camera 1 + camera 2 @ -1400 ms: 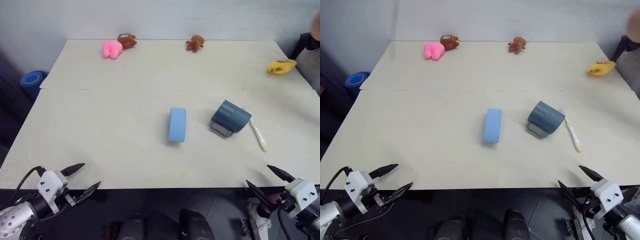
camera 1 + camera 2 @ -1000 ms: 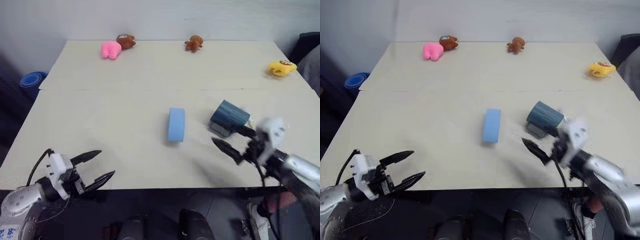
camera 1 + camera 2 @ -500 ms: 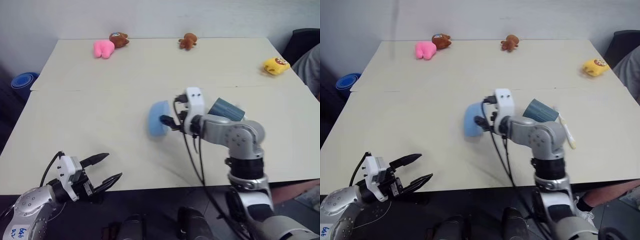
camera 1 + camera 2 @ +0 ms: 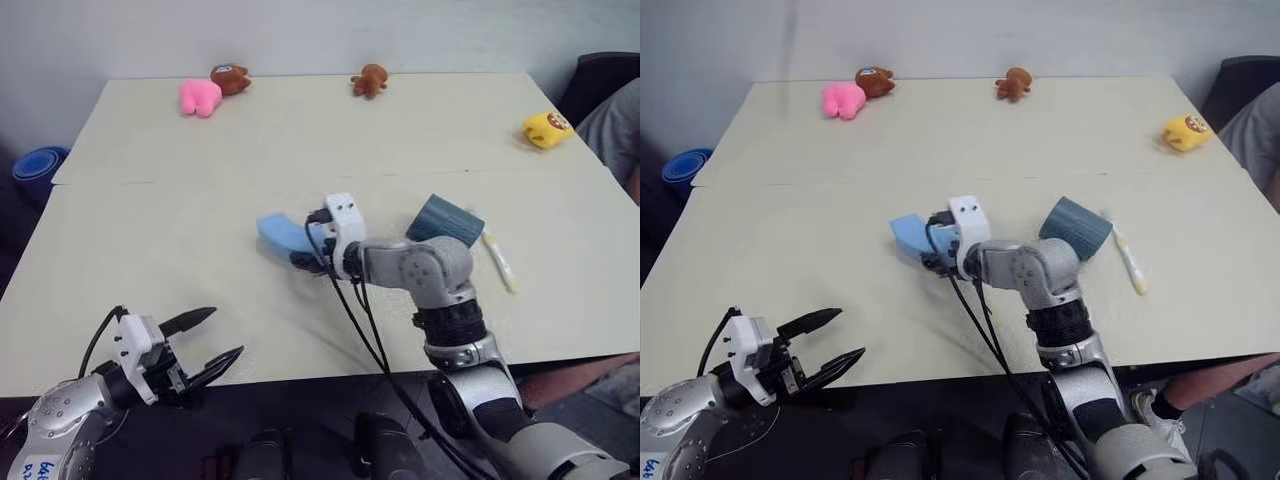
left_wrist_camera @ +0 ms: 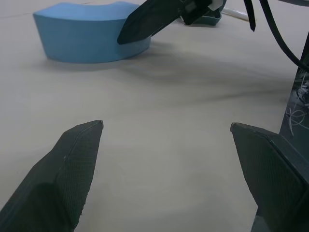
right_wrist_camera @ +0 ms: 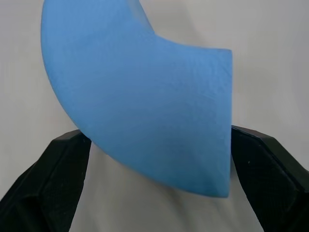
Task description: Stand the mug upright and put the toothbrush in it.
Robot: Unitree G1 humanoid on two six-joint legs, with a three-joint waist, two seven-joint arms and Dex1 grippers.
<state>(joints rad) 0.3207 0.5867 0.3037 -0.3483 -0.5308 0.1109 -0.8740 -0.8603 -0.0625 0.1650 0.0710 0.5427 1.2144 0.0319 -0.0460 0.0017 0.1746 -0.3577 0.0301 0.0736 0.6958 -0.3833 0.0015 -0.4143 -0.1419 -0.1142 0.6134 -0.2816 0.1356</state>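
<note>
Trouble, we judge, is our wide-open right pincer straddling the light blue block while the mug lies tipped beside it, toothbrush just beyond: grabbing the block.

the light blue block looks like matte, finely grainy foam, the table is smooth matte cream laminate, and the black fingers have a fine textured matte plastic surface
</note>
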